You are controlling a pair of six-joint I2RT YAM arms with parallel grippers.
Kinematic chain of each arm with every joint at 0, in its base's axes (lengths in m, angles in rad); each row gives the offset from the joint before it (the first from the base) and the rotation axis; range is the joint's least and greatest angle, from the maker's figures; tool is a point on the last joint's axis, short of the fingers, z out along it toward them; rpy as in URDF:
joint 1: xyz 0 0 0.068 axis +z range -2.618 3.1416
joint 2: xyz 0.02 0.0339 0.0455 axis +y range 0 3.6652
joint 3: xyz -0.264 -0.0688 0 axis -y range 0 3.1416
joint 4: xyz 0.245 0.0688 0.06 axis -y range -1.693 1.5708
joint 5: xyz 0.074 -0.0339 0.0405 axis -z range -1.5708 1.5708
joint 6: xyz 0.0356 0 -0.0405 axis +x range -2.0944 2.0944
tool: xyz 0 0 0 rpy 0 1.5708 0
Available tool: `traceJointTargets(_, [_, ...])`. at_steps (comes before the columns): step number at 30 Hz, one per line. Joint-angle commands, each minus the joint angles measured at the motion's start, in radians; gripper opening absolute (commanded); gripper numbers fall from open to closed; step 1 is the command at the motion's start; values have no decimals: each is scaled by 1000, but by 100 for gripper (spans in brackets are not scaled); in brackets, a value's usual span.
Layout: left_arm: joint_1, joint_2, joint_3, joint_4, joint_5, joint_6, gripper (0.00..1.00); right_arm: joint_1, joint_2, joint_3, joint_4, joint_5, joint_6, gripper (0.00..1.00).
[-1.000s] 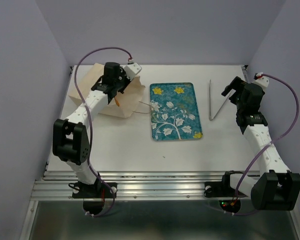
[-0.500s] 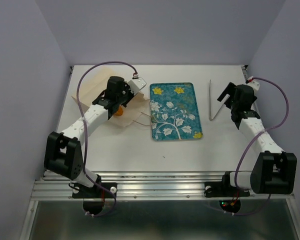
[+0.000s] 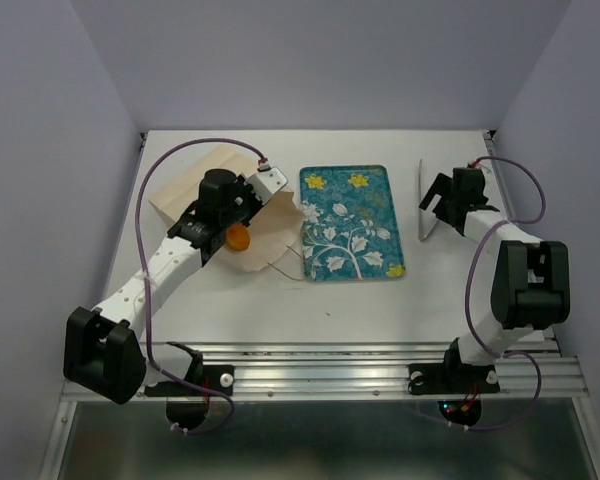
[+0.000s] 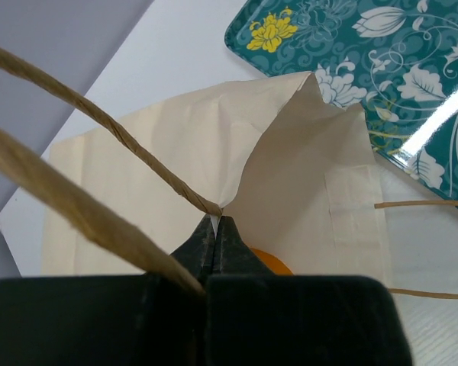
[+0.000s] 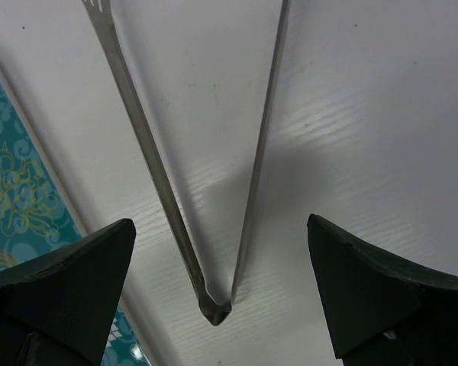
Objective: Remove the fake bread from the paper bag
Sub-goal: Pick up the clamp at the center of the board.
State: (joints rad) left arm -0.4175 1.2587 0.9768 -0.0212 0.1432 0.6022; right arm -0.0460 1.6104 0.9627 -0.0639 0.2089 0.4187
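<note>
The white table (image 3: 380,310) carries everything. The paper bag (image 3: 192,182) lies on its side toward the far left corner, with its mouth facing the middle of the table. Just beside the mouth, along the far edge near the centre, sits the teal floral tray (image 3: 352,240), with nothing on it.

The left gripper (image 4: 215,232) is shut tight on the rim of the bag's mouth, where a string handle (image 4: 61,197) joins the paper, and holds the opening up. The right gripper (image 5: 220,221) is spread fully open and holds nothing. It hovers near the far right corner, right over the hinged end of a pair of metal tongs (image 5: 149,152) that lie flat on the table.

Of the fake bread (image 3: 238,237), only one glossy orange piece shows, just inside the mouth, under the left fingers; which piece it is I cannot tell, and any others are hidden in the bag.

The step in hand looks like preparation: the bag is held open while the tool is fetched. Next, the right jaws probably need to drop and close on the tongs near the hinge, then carry them across the tray to the bag's mouth.

No brand, label or readable writing shows anywhere
</note>
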Motion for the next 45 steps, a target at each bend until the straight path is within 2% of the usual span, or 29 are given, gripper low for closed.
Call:
traceJointTargets(1, [-4, -41, -32, 52, 6, 4, 0, 0, 52, 82, 22, -83, -46, 100])
traceJointTargets(13, [-3, -88, -104, 81, 50, -7, 0, 0, 174, 137, 36, -45, -72, 100])
traceJointTargets(18, [-3, -105, -124, 95, 59, -2, 0, 0, 209, 151, 35, -83, -109, 100])
traceJointTargets(31, [-3, -127, -142, 113, 79, 8, 0, 0, 371, 274, 13, -16, -253, 100])
traceJointTargets(37, [-4, -124, -141, 113, 68, 2, 0, 0, 436, 330, 4, -26, -245, 99])
traceJointTargets(40, [-4, -124, -138, 113, 64, -1, 0, 0, 439, 335, 3, -26, -233, 92])
traceJointTargets(44, [-4, -125, -133, 110, 61, -7, 0, 0, 376, 297, 10, -17, -224, 65])
traceJointTargets(45, [-4, -124, -133, 110, 61, -7, 0, 0, 359, 288, 15, -16, -225, 62])
